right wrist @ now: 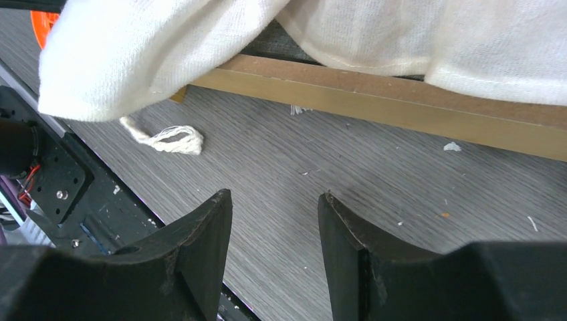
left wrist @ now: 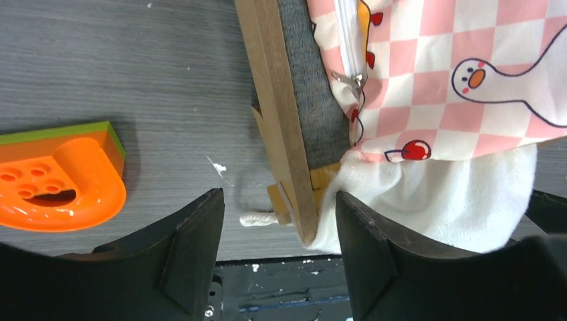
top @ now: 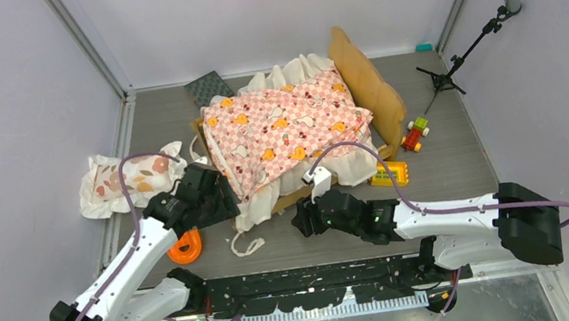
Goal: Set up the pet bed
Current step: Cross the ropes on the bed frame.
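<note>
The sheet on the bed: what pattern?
The sheet has pink checks with cartoon birds, clearest in the left wrist view.

The left white-and-black jointed robot arm (top: pixel 127 270) rises from its black base at the near left corner and reaches forward and to the right, with a purple cable (top: pixel 124 184) looping above its forearm. Its black two-finger left pincer (top: pixel 218 195) (left wrist: pixel 277 224) is held low and points mostly down, the jaws standing well apart; both dark wedge-shaped fingers (left wrist: pixel 194 247) show in the wrist view. The right white-and-black jointed robot arm (top: pixel 452 218) stretches leftward from its bulky black shoulder at the near right, the forearm almost level. Its black two-finger right pincer (top: pixel 303 217) (right wrist: pixel 274 214) is also low, the jaws parted with a clear gap between them
</note>
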`<act>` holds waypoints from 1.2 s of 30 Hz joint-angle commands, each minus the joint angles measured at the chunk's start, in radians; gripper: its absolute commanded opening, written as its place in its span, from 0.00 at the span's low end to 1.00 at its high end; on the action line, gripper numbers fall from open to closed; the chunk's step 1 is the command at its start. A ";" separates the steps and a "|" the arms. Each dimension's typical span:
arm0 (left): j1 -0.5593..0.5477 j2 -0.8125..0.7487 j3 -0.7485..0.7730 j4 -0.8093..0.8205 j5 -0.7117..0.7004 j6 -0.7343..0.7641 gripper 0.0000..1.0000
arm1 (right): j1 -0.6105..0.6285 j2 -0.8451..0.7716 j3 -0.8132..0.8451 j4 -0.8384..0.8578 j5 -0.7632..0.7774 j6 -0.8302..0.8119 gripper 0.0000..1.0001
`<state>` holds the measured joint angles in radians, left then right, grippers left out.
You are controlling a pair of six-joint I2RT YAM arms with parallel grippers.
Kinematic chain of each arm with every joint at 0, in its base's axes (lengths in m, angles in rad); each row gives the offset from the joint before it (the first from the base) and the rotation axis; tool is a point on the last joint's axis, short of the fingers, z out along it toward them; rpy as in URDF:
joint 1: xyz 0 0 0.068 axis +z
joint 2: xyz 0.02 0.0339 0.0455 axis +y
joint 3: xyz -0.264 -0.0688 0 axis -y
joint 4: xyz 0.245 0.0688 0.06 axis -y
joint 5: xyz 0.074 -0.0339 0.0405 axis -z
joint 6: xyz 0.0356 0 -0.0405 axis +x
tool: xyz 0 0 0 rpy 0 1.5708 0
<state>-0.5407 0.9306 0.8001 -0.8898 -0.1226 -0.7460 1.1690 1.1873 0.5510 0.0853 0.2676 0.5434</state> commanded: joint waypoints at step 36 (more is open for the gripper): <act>0.003 0.202 0.004 0.200 -0.042 0.061 0.00 | 0.170 0.184 -0.162 0.563 0.212 -0.179 0.58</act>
<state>-0.5293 1.1103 0.7898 -0.7288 -0.1806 -0.7624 1.3186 1.3132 0.4168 0.4347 0.4305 0.4595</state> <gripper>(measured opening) 0.075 0.569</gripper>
